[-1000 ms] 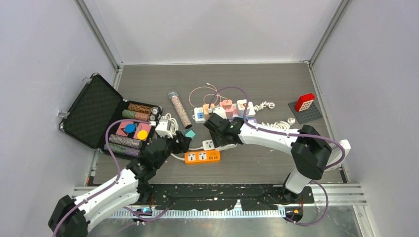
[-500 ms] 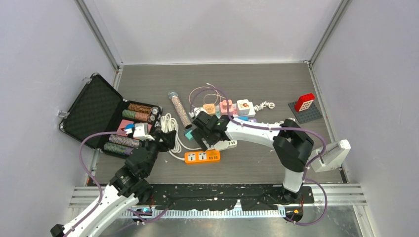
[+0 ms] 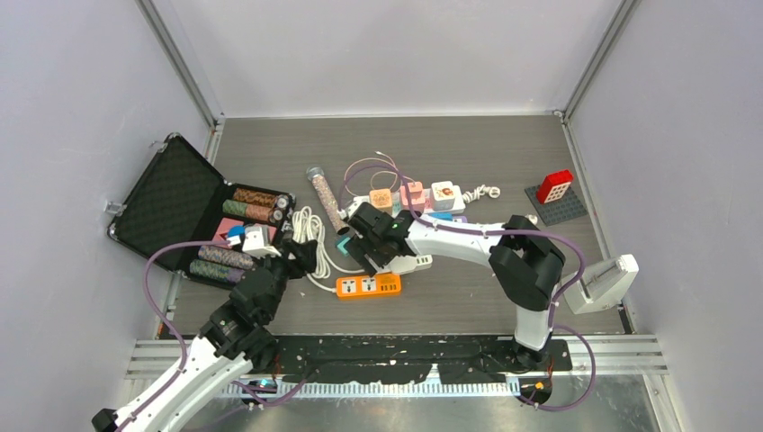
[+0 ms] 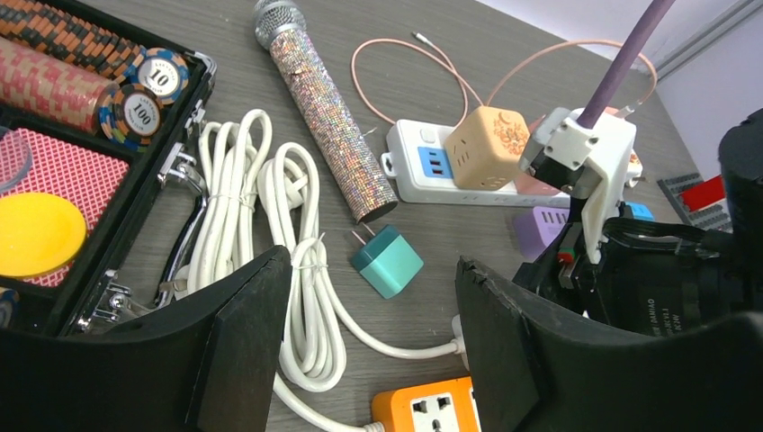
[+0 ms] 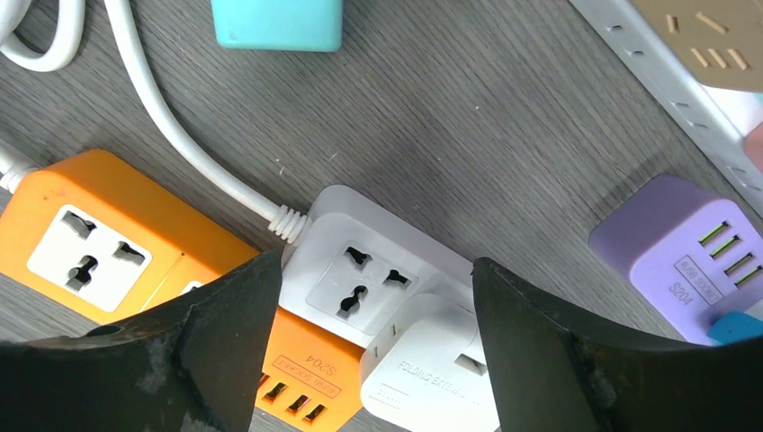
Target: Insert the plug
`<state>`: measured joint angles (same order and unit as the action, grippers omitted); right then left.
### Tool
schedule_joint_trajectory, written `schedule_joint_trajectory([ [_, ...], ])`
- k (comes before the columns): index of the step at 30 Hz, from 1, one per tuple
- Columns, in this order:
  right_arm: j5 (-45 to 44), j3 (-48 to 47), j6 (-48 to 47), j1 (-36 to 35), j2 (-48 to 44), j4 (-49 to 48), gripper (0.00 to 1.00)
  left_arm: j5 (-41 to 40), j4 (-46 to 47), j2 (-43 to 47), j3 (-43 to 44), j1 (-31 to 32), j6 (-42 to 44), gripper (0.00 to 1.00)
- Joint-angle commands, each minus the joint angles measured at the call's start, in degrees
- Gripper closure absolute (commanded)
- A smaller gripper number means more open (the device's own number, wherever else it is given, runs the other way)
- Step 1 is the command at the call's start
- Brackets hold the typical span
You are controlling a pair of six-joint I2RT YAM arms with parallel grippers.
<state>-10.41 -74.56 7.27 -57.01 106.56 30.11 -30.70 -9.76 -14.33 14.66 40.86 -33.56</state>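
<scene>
now the right jaws stand spread and empty, low over the white socket block (image 5: 358,281), which sits against the orange strip (image 5: 85,238). the left jaws are spread too, gripping nothing. the teal plug (image 4: 388,261) lies loose on the worktop (image 4: 522,40) ahead of them, prongs toward the glitter microphone (image 4: 324,117), just beside the coiled white cable (image 4: 297,270).
</scene>
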Motion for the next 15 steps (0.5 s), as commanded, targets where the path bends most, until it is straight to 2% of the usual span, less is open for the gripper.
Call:
schedule_joint_trajectory([
  [1, 0.67, -1.24, -0.96, 1.54, 1.8, 1.98, 0.23, 0.09, 1.68, -2.22, 1.68, -0.19, -0.9, 0.32],
  [7, 0.53, -1.0, 0.14, 3.22, 2.46, 5.65, 0.39, 1.73, 2.64, -3.23, 1.78, -0.17, -0.84, 0.31],
  [15, -0.84, 5.37, 2.24, 4.99, -2.44, 5.99, 0.43, 5.26, 3.95, -5.32, 2.06, -0.21, -0.28, 0.3],
])
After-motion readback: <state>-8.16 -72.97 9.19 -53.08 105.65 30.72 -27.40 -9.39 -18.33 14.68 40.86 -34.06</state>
